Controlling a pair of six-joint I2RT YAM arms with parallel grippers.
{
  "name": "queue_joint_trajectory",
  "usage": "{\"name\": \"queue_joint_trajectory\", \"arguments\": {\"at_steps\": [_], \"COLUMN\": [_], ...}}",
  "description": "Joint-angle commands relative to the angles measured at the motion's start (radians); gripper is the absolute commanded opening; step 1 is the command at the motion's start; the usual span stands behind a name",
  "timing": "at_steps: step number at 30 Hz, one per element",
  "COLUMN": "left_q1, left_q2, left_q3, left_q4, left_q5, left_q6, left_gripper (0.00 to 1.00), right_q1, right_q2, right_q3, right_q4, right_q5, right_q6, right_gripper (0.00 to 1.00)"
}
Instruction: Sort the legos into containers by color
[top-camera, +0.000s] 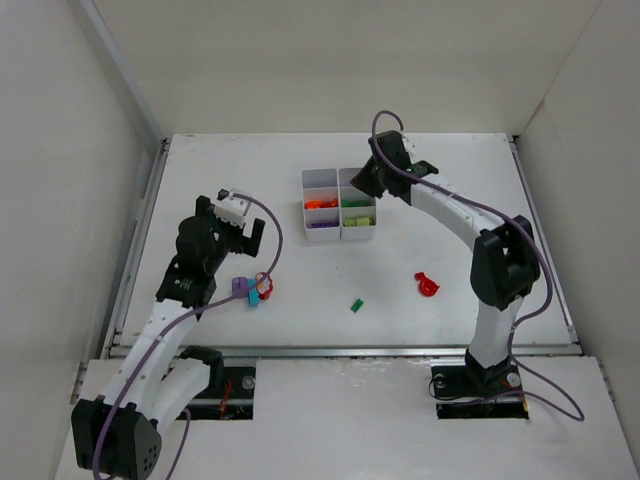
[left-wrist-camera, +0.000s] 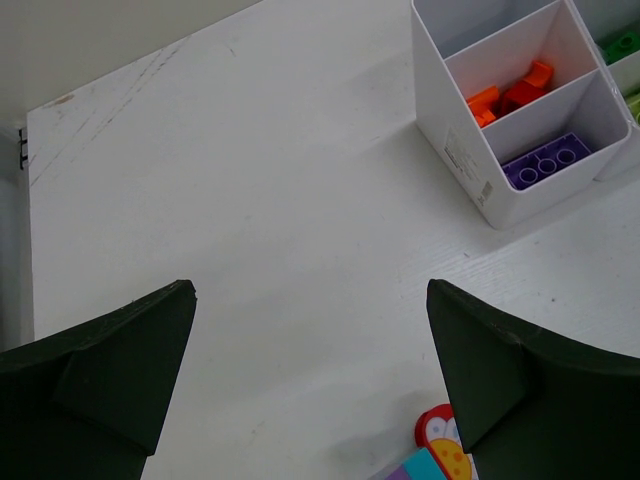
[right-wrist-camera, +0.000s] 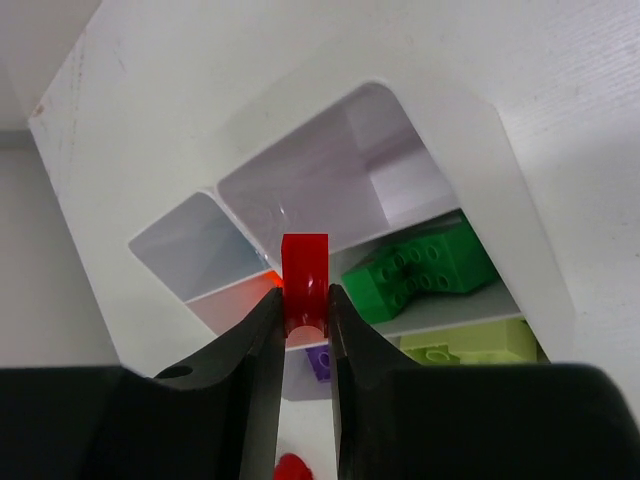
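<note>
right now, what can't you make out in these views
- top view: the red brick in the right claw is hidden under that arm's wrist
- left wrist view: the tray has its right column mostly past the frame edge
- left wrist view: loose pieces cut by the bottom edge and a left claw finger

A white table (top-camera: 450, 200) bears the tray (top-camera: 305, 207) and loose legos (top-camera: 427, 285).
</note>
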Motion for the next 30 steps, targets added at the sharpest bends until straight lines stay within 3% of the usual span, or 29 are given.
{"name": "queue_joint_trajectory", "arguments": {"at_steps": [1, 6, 8, 13, 14, 15, 20, 27, 29, 30], "left_q1": [-0.006, -0.006, 0.004, 0.013, 0.013, 0.013, 0.022, 0.022, 0.022, 0.022], "left_q2": [-0.025, -0.025, -0.034, -0.034, -0.034, -0.034, -0.043, -0.043, -0.043, -0.043], "left_q3": [-0.011, -0.02, -0.02, -0.029, -0.029, -0.029, -0.038, -0.038, -0.038, -0.038], "left_q4": [0.051, 0.06, 0.061, 0.07, 0.07, 0.07, 0.07, 0.07, 0.07, 0.07], "left_q5": [-0.021, -0.021, -0.021, -0.041, -0.05, -0.05, -0.05, -0.05, -0.05, -0.05], "left_q6": [-0.023, -0.023, -0.032, -0.032, -0.032, -0.032, -0.032, -0.032, -0.032, -0.032], "left_gripper": [1.0, 1.0, 1.0, 1.0, 1.0, 1.0, 1.0, 1.0, 1.0, 1.0], "right_q1": [-0.022, -0.042, -0.054, -0.074, -0.074, -0.074, -0.074, -0.074, -0.048, -0.034], "right_q2": [-0.008, 0.035, 0.055, 0.092, 0.092, 0.092, 0.092, 0.083, 0.069, 0.049], "right_q3": [0.003, 0.003, 0.012, 0.012, 0.021, 0.021, 0.057, 0.067, 0.096, 0.11], "right_q4": [0.156, 0.18, 0.18, 0.18, 0.18, 0.189, 0.189, 0.198, 0.21, 0.21], "right_q5": [-0.036, -0.094, -0.136, -0.193, -0.193, -0.193, -0.211, -0.255, -0.28, -0.28], "right_q6": [0.029, 0.029, 0.029, 0.04, 0.04, 0.04, 0.008, -0.045, -0.1, -0.205], "right_gripper": [0.02, 0.08, 0.2, 0.24, 0.29, 0.4, 0.62, 0.63, 0.63, 0.63]}}
